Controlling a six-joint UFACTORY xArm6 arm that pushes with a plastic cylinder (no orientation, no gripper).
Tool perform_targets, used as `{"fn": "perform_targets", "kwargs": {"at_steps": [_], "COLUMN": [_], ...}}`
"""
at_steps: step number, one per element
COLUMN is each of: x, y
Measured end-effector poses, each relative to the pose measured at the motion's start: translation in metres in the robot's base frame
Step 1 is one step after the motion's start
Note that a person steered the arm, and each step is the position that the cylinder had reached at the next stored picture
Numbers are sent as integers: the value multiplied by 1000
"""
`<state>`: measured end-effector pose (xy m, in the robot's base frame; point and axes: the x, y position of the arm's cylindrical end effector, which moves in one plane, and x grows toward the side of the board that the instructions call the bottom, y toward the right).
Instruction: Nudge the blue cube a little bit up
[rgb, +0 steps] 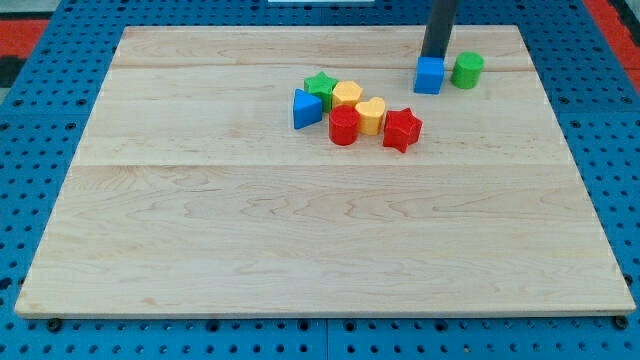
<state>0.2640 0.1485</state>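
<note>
The blue cube (429, 75) sits near the view's top right of the wooden board (300, 230). My tip (433, 57) comes down from the view's top and ends right behind the cube, at its upper edge; whether it touches the cube I cannot tell. A green cylinder (467, 70) stands just to the cube's right, a small gap between them.
A cluster lies left and below the cube: a blue triangular block (306, 108), a green star (320, 86), a yellow hexagonal block (347, 96), a yellow heart (371, 115), a red cylinder (344, 126) and a red star (402, 129).
</note>
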Motion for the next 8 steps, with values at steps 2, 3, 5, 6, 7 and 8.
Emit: {"fn": "perform_targets", "kwargs": {"at_steps": [2, 3, 5, 6, 7, 8], "x": [-21, -19, 39, 54, 74, 78], "y": [-50, -92, -65, -65, -56, -21]}}
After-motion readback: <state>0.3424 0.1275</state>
